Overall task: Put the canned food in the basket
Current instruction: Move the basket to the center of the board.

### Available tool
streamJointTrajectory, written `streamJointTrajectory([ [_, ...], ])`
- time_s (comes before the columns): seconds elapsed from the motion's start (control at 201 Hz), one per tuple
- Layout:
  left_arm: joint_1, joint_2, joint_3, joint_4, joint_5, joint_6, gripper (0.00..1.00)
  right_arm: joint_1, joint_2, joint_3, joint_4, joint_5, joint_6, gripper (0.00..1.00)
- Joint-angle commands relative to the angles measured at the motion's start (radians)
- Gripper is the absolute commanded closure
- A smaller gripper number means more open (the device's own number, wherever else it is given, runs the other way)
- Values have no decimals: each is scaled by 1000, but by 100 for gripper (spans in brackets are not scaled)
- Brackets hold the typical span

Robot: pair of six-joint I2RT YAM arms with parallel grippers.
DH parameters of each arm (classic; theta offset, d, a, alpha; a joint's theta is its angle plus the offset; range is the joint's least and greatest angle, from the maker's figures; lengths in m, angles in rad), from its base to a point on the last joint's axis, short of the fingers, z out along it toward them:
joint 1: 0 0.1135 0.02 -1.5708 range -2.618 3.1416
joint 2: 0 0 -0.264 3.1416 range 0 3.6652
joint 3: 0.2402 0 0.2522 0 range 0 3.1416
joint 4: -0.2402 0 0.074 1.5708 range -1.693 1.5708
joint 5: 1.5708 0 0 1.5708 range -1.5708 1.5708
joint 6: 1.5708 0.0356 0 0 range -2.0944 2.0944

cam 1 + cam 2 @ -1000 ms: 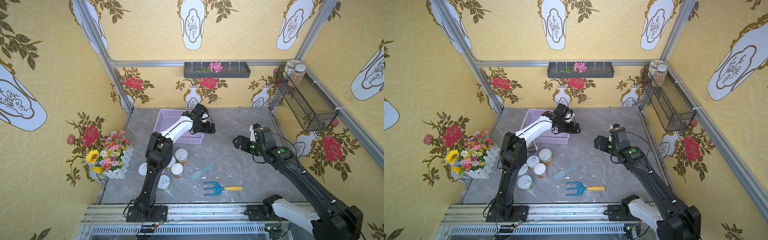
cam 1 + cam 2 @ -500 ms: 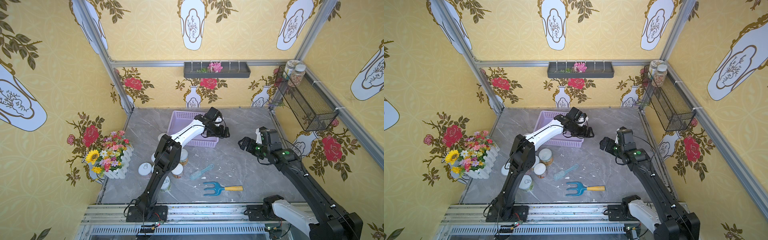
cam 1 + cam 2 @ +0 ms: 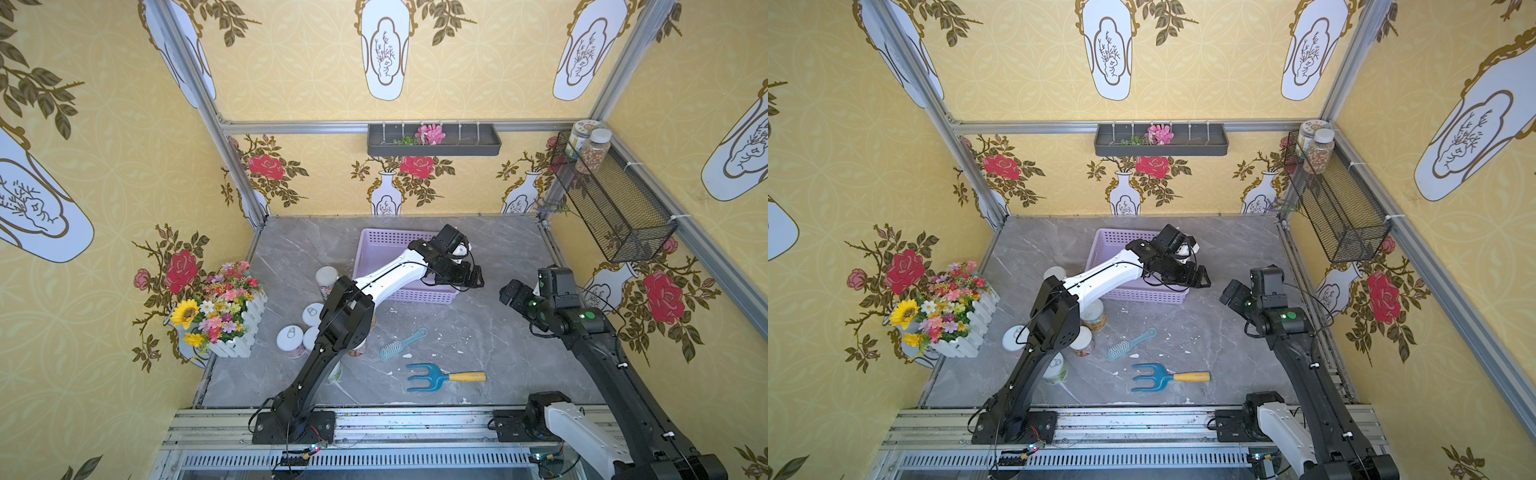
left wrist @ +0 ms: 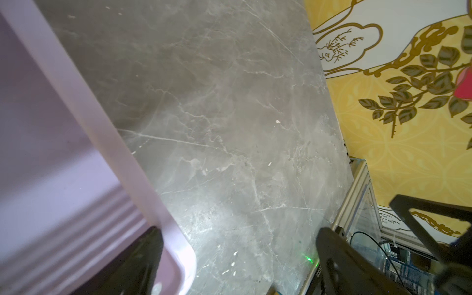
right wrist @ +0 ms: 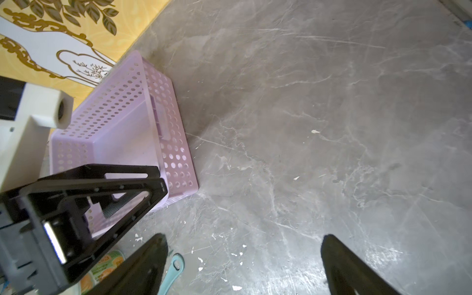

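Note:
The lilac basket (image 3: 376, 249) (image 3: 1111, 245) stands at the back middle of the table, and the part of its inside that shows (image 5: 122, 127) holds nothing. My left gripper (image 3: 477, 277) (image 3: 1202, 280) (image 4: 240, 231) is open at the basket's right front corner. One finger hangs inside the rim (image 4: 76, 102) and the other over bare table. Several cans stand front left, partly behind the left arm: a taller can (image 3: 326, 276), a low can (image 3: 289, 338) and an orange-labelled can (image 3: 1093, 313) (image 5: 107, 265). My right gripper (image 3: 509, 291) (image 3: 1229, 293) (image 5: 245, 237) is open and empty, right of the basket.
A teal brush (image 3: 403, 343) and a blue garden fork (image 3: 440, 377) lie front centre. A flower box (image 3: 220, 307) stands at the left wall. A black wire basket (image 3: 615, 208) with jars (image 3: 590, 145) hangs on the right wall, and a grey trough (image 3: 434, 139) on the back wall.
The basket has slid to the right together with my left gripper, uncovering the taller can. My right gripper has drawn back to the right.

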Motion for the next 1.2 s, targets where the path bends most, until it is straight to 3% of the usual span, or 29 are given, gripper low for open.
streamJointTrajectory([
  [0.0, 1, 3, 59, -40, -28, 8, 0, -5, 3, -9, 16, -39, -27, 3],
  [0.095, 12, -29, 110, -94, -86, 35, 0, -4, 31, -19, 71, -112, -65, 2],
  [0.195, 45, -110, 72, -103, -126, 46, 0, -3, 90, -3, 111, -168, -110, 2],
  [0.464, 223, -401, -308, 19, -198, -18, 0, 46, 305, 118, 155, -222, -190, 3],
  [0.623, 314, -497, -443, 24, -294, -22, 0, 126, 436, 226, 158, -183, -223, 3],
  [0.793, 395, -494, -457, -53, -441, 10, 0, 190, 612, 361, 122, -146, -260, 3],
  [1.057, 504, -432, -481, -75, -448, 35, 0, 209, 872, 571, 35, -132, -310, 3],
  [1.197, 528, -380, -483, -57, -381, 45, 0, 210, 964, 652, -4, -131, -325, 3],
])
